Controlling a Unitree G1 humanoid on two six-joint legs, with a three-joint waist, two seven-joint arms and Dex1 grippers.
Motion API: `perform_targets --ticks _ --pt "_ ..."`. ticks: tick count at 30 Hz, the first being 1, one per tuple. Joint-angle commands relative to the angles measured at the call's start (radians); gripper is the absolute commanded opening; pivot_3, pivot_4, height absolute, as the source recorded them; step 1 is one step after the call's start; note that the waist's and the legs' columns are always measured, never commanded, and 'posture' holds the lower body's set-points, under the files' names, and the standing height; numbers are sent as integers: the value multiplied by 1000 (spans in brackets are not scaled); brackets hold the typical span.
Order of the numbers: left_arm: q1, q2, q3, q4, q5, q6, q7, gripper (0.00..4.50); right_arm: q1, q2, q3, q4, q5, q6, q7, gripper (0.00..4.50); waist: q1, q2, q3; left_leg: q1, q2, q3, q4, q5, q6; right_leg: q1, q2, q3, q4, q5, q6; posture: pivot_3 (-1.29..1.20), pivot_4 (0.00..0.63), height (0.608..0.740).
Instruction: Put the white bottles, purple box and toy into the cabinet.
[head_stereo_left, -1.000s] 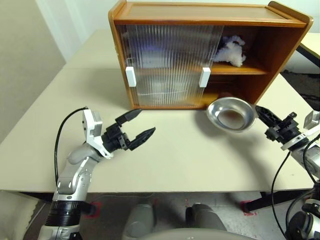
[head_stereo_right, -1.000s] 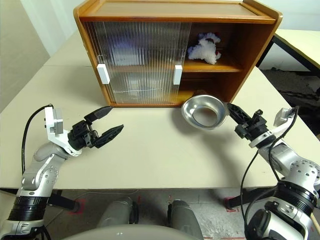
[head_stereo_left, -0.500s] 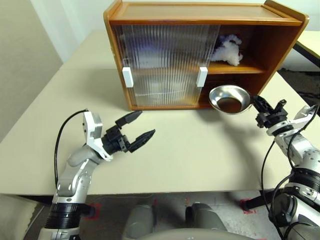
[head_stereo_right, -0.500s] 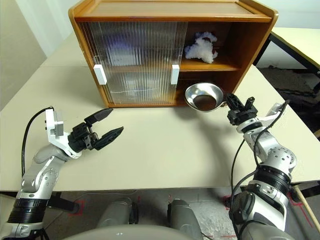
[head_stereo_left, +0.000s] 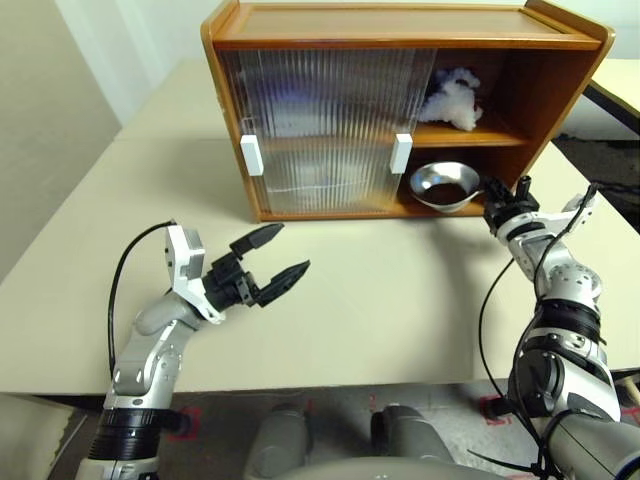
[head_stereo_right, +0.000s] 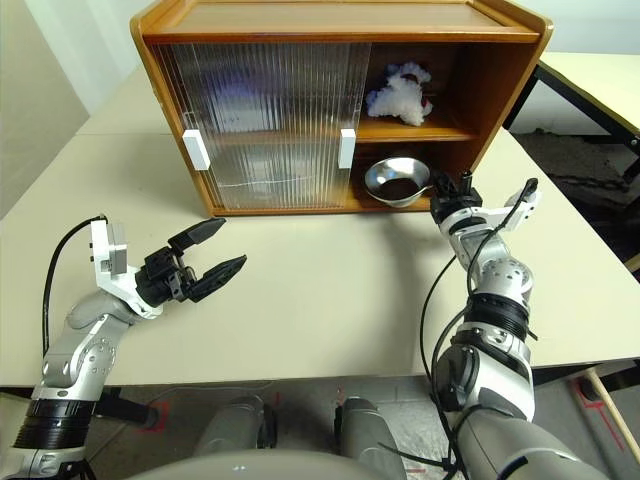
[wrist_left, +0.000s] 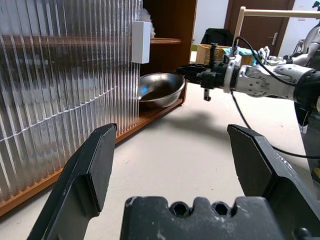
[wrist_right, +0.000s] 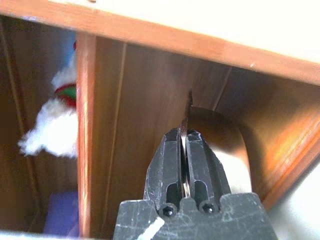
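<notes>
Now your right gripper has its fingers pinched shut on the rim of the steel dish, and the dish sits in the open right side of the cabinet, in the lower compartment under the inner shelf. In your right wrist view the two fingers stand pressed together with the thin metal edge between them.

On that shelf, above the dish, you can see the toy, fluffy and white with a bit of red and green on it. Your right wrist view also catches a purple shape, likely the purple box, inside the cabinet past the toy; which compartment it is in I cannot tell.

Your left gripper hangs above the surface in front of the ribbed sliding doors, well apart from them, with its fingers spread wide and nothing between them. Both doors stand over the cabinet's left part.
</notes>
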Motion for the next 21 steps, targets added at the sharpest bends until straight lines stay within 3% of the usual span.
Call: perform_targets --ticks 1,21 --pt "3 3 -1 -10 14 -8 3 4500 -37 10 -4 60 -21 -60 -13 4 -1 0 0 0 0 0 -1 0 0 0 0 0 0 0 0 195 0 740" --pt "-1 -3 -5 -5 24 -22 7 4500 -226 -14 -7 465 -126 -313 40 4 -2 1 0 2 0 1 -7 0 0 0 0 0 0 1 -2 211 0 740"
